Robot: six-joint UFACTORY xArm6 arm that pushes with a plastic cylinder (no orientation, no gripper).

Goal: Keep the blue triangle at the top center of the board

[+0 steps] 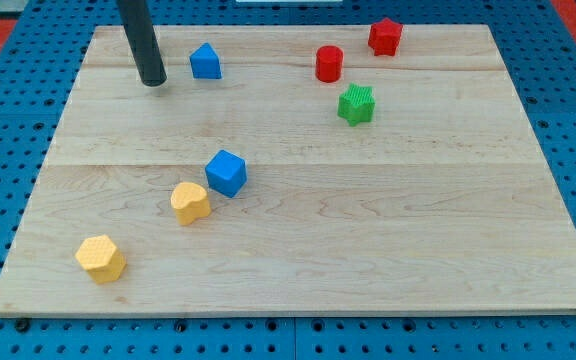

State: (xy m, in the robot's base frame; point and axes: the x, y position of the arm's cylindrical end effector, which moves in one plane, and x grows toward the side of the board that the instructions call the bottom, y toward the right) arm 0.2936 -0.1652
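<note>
The blue triangle (205, 62) sits near the view's top, left of centre on the wooden board (418, 220). My tip (153, 81) rests on the board just left of it, a small gap apart, not touching. A blue cube (226, 172) lies lower, left of the board's middle.
A red cylinder (329, 63) and a red star (385, 36) sit at the view's top right, with a green star (356, 104) below them. A yellow heart (190, 202) lies beside the blue cube. A yellow hexagon (101, 258) sits at the bottom left.
</note>
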